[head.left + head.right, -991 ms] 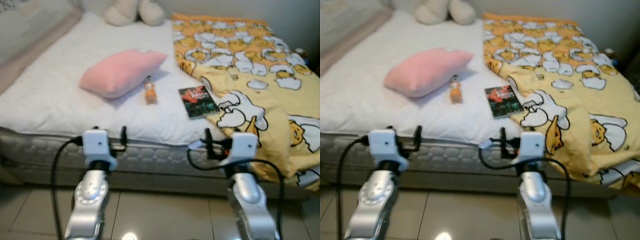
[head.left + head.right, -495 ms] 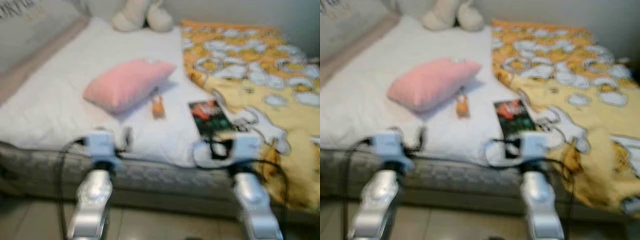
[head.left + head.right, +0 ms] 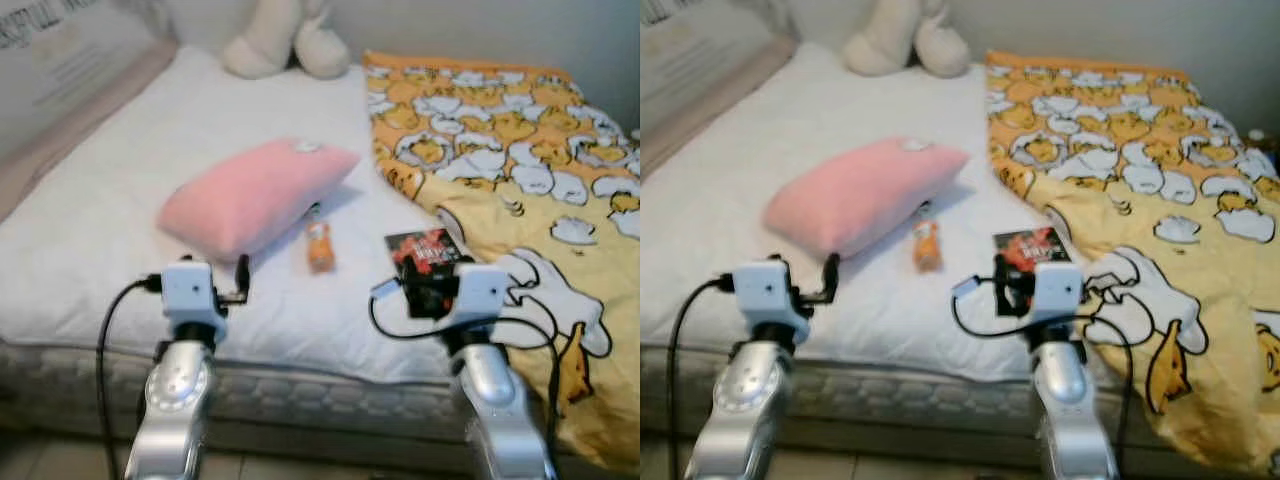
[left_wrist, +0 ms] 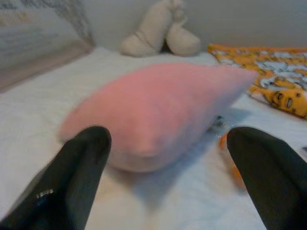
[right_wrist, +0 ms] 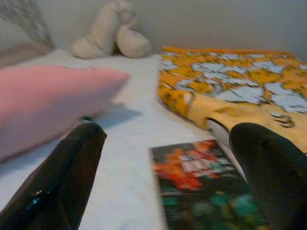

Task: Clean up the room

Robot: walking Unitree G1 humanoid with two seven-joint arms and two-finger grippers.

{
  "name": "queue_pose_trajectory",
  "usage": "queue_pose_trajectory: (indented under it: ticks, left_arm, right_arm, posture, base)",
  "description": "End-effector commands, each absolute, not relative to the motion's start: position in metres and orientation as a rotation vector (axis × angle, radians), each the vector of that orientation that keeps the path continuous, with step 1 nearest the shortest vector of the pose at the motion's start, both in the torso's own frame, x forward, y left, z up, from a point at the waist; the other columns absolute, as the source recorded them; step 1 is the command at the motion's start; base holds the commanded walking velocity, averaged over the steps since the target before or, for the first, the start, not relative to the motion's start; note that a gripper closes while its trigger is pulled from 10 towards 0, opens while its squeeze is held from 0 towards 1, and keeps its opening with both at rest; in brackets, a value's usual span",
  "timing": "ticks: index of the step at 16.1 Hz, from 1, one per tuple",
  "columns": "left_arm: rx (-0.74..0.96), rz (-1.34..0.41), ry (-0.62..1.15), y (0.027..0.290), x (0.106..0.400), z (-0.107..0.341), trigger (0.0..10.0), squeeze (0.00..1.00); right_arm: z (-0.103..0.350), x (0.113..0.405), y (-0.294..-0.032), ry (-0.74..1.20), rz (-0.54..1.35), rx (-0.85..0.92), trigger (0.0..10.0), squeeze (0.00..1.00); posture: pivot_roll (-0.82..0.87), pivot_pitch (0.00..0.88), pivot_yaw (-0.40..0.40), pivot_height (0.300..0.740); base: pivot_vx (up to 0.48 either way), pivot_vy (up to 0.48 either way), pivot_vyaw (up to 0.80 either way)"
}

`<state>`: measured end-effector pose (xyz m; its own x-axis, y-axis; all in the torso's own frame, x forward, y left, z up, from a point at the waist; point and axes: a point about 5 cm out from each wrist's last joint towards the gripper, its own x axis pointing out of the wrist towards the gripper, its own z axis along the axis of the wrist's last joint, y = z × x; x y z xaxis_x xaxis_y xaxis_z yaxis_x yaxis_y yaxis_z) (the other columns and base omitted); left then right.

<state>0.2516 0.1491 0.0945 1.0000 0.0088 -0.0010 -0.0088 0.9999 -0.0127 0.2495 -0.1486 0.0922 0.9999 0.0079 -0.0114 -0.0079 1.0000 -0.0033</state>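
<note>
Pink pillow [image 3: 255,195] lying on the white bed [image 3: 90,220], small orange bottle [image 3: 319,245] just beside it and a book [image 5: 201,194] near the yellow duck blanket [image 3: 520,170]. Both arms stretched forward over the bed edge: left gripper [image 4: 168,182] spread wide facing the pillow, right gripper [image 5: 165,182] spread wide above the book, nothing grasped.

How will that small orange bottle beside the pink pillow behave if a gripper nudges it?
The orange bottle lies on its side on the soft white mattress, so it will probably roll. It looks small and likely light; the pink pillow may stop it.
</note>
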Motion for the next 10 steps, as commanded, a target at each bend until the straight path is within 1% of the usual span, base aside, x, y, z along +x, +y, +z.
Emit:
queue_pose_trajectory:
  ticks: [1,4,7,8,10]
  left_arm:
    - [0.099,-0.349,-0.075,0.128,0.304,0.121,10.0,0.00]
    - [0.102,-0.345,-0.087,0.129,0.304,0.123,10.0,0.00]
    - [0.088,-0.357,-0.094,0.126,0.301,0.124,10.0,0.00]
    - [0.083,-0.378,-0.098,0.121,0.297,0.125,10.0,0.00]
    - [0.081,-0.394,-0.105,0.118,0.294,0.128,10.0,0.00]
  right_arm:
    - [0.078,0.297,-0.138,0.106,0.005,0.074,10.0,0.00]
    - [0.088,0.301,-0.133,0.077,0.032,0.071,10.0,0.00]
    - [0.099,0.307,-0.128,0.065,0.053,0.123,10.0,0.00]
    - [0.115,0.318,-0.118,0.036,0.105,0.156,10.0,0.00]
    - [0.124,0.327,-0.114,0.033,0.123,0.186,10.0,0.00]
  posture:
    - [0.02,0.000,0.012,0.727]
    - [0.02,0.000,0.012,0.727]
    - [0.02,0.000,0.014,0.727]
    - [0.03,0.000,0.017,0.727]
    - [0.04,0.000,0.018,0.727]
  base:
    - [0.446,0.000,0.00]
    - [0.445,0.000,0.00]
    - [0.000,0.000,0.00]
    - [0.000,0.000,0.00]
    - [0.000,0.000,0.00]
